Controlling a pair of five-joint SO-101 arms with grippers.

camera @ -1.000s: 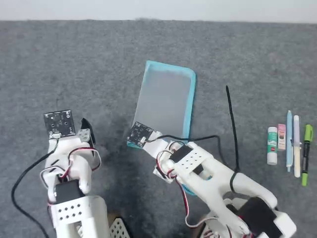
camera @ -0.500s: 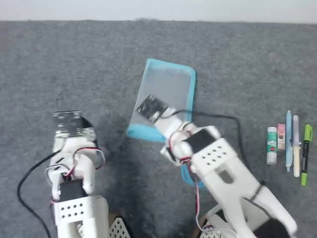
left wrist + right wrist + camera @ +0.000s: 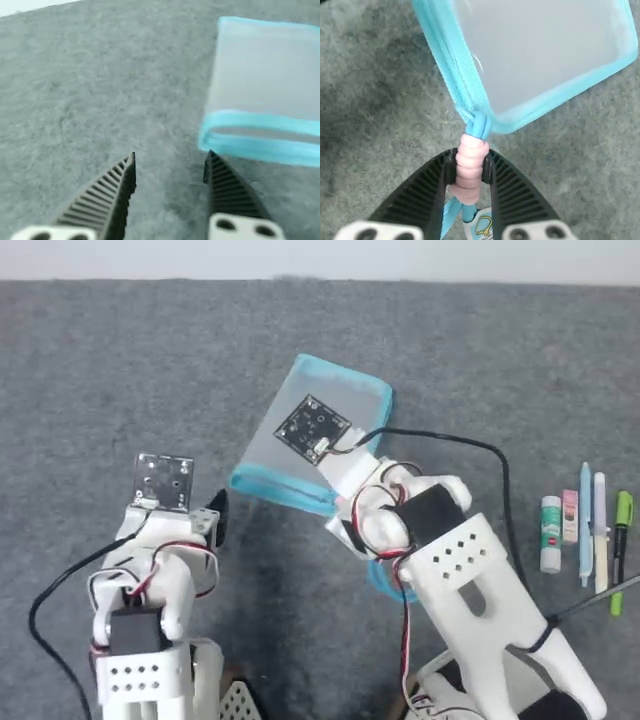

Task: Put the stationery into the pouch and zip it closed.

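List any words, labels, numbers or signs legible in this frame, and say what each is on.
No text can be read.
On the glue stick: a coloured label, print too small to read.
On the tag beneath the pink zip pull held by the right gripper: an outline drawing, partly hidden, no legible words.

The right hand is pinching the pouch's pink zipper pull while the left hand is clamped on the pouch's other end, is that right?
Not quite. The left wrist view shows the left hand open, gripping nothing, beside the pouch rather than on it. The right hand does pinch the pink zipper pull.
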